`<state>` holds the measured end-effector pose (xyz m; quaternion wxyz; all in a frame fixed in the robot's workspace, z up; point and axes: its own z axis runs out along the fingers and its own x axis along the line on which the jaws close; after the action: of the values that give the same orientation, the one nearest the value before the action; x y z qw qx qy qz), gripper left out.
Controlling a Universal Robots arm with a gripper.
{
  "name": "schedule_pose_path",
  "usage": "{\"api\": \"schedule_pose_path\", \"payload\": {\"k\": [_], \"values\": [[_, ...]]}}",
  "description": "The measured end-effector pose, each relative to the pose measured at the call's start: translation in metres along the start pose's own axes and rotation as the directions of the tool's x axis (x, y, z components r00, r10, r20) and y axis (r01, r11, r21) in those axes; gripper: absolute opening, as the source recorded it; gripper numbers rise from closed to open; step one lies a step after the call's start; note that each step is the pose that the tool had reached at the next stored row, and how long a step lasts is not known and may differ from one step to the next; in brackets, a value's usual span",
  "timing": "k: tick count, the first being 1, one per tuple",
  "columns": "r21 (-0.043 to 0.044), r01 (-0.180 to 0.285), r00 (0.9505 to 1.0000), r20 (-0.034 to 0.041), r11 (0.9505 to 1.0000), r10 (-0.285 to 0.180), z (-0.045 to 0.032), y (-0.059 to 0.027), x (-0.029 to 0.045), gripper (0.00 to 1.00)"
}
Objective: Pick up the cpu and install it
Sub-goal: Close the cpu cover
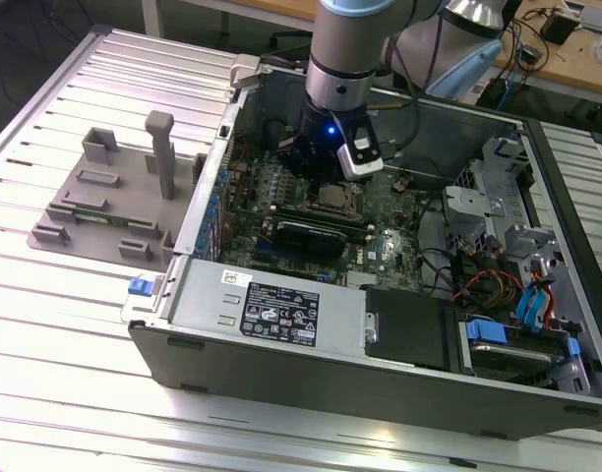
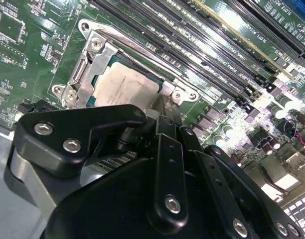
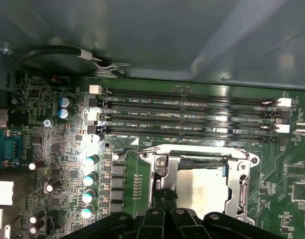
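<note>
Exterior view, from its left across: grey fixture tray (image 1: 104, 202) on the slatted table (image 1: 45, 324), at 9 o'clock from the open computer case (image 1: 281, 383). Mid-case, my arm (image 1: 345, 49) drops in from 12 o'clock, wrist near vertical, pincer (image 1: 324, 177) low over the motherboard (image 1: 399, 241). The cpu (image 1: 332, 195) lies at 6 o'clock from the pincer, just beside its tip. It sits flat in the socket frame (image 2: 87, 64), silver top up, and looks already set in place. It is square, so no long axis to match; its edges run parallel to the memory slots (image 3: 187, 114) alongside. Touching or just apart: cannot tell. Pincer wide or narrow: cannot tell, my own linkage hides the tip. Drive bays (image 1: 517, 334) sit at 4 o'clock, well apart.
</note>
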<state>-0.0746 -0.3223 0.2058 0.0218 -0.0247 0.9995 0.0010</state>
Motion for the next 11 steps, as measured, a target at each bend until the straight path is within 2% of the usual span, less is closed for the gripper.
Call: {"api": "schedule_pose_path", "payload": {"k": [5,11], "values": [[0.0008,0.000,1.0000,-0.0011,1.0000,0.000,-0.0072,-0.0002,-0.0011,0.11],[0.0007,0.000,1.0000,-0.0010,1.0000,0.000,-0.0061,-0.0012,-0.0154,0.11]]}}
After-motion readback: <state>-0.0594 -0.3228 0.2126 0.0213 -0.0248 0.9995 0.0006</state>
